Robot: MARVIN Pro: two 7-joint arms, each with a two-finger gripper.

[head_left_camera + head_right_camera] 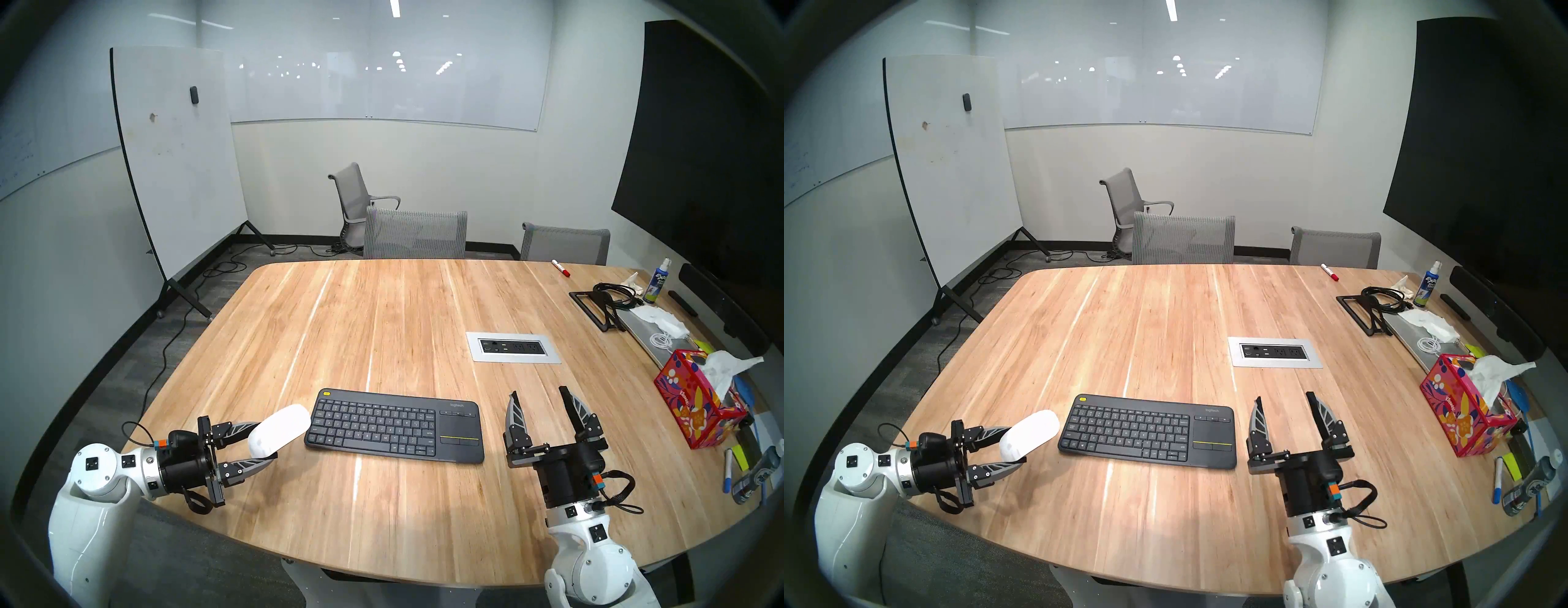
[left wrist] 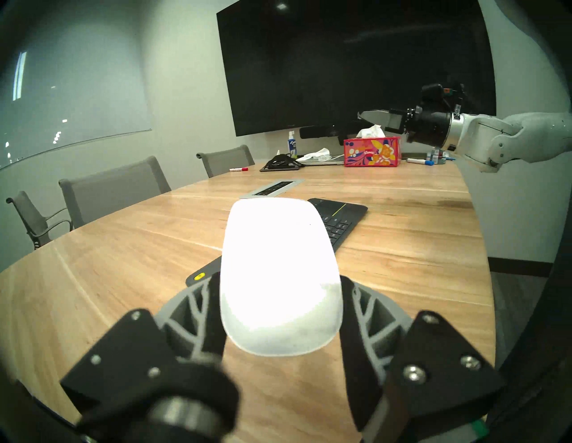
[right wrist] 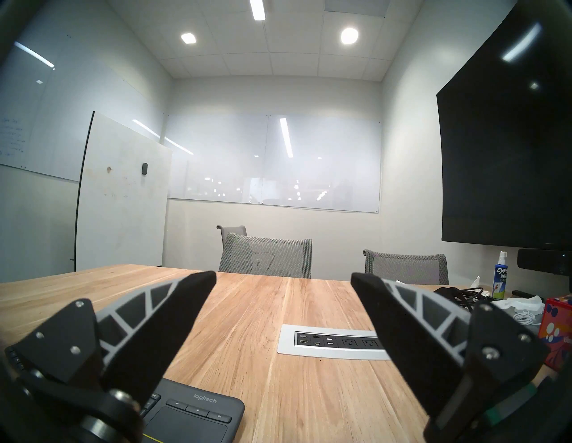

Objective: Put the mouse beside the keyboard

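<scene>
My left gripper (image 1: 266, 441) is shut on the glossy white mouse (image 1: 280, 429), gripping its near end by the sides. The mouse is tilted and is held well above the wooden table (image 1: 382, 318). Its far end is close to the left end of the dark grey keyboard (image 1: 394, 424). In the left wrist view the mouse (image 2: 275, 241) fills the middle between the fingers (image 2: 210, 309) and hides part of the keyboard (image 2: 337, 219). My right gripper (image 1: 539, 392) is open and empty, raised just right of the keyboard's touchpad end (image 3: 192, 414).
A silver-framed socket panel (image 1: 513, 347) is set in the table behind the keyboard. A red tissue box (image 1: 695, 407), markers, a laptop stand (image 1: 594, 305) and a spray bottle (image 1: 655, 282) crowd the right edge. Grey chairs (image 1: 415, 233) stand at the far side.
</scene>
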